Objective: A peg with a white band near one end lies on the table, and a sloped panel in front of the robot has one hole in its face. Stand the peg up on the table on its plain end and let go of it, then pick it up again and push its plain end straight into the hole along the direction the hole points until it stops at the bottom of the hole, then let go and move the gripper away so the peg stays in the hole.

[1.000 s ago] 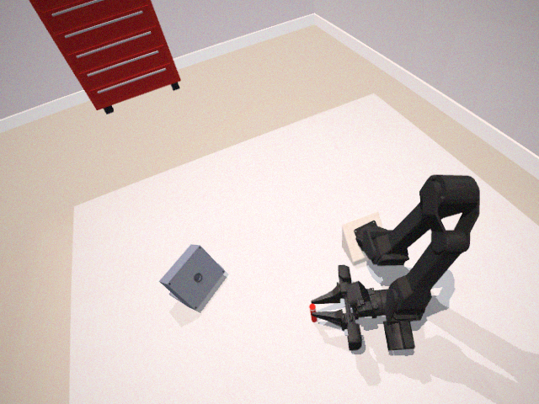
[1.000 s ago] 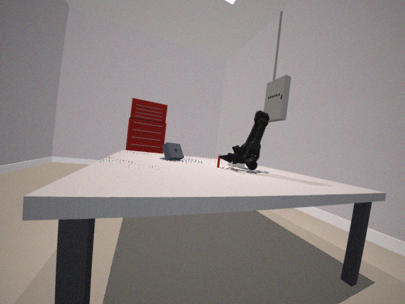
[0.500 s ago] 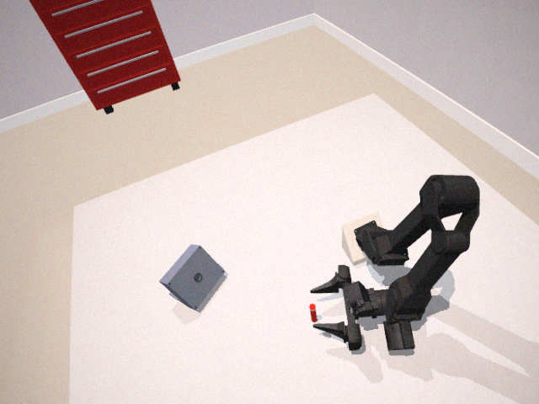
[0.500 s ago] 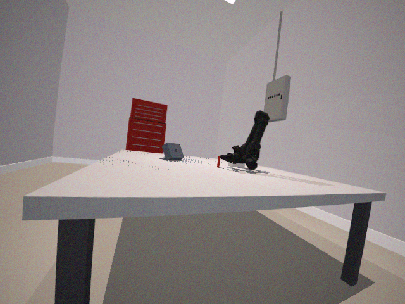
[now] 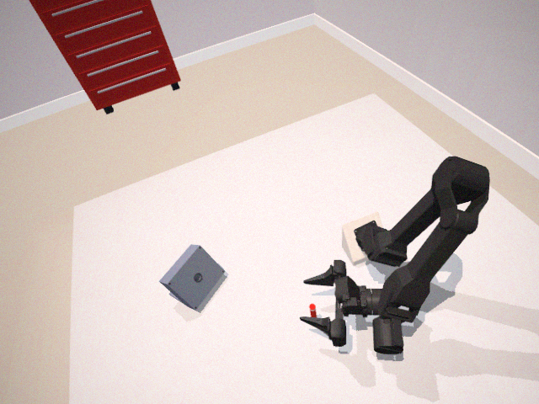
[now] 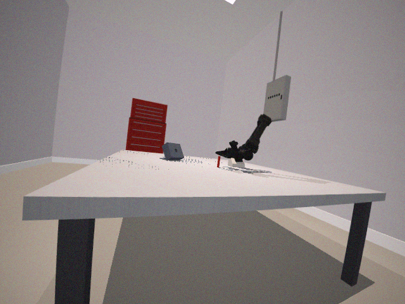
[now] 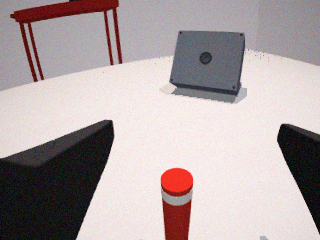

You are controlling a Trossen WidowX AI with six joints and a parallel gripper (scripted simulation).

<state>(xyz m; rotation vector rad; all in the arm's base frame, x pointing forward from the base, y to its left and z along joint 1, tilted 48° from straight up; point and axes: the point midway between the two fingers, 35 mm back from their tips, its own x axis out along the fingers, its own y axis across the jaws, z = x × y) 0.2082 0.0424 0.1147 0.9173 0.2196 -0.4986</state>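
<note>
The red peg (image 5: 312, 310) (image 6: 218, 161) (image 7: 177, 220) stands upright on the table, its white band near the top end. My gripper (image 5: 301, 300) (image 7: 199, 130) is wide open and touches nothing; in the wrist view the peg shows between and below its two fingers. In the exterior view the gripper (image 6: 216, 152) is at about the height of the peg's top. The grey-blue sloped panel (image 5: 188, 284) (image 6: 169, 152) (image 7: 192, 67) stands apart from the peg, its face with one dark round hole (image 5: 198, 277) (image 6: 176, 150) (image 7: 205, 58) turned toward the arm. The hole is empty.
A beige wedge-shaped block (image 5: 350, 243) (image 6: 233, 162) sits at the arm's base. The white table top (image 5: 152, 348) (image 6: 147, 183) (image 7: 65, 107) carries all of these. A red drawer cabinet (image 5: 113, 47) (image 6: 147, 130) stands beyond the table.
</note>
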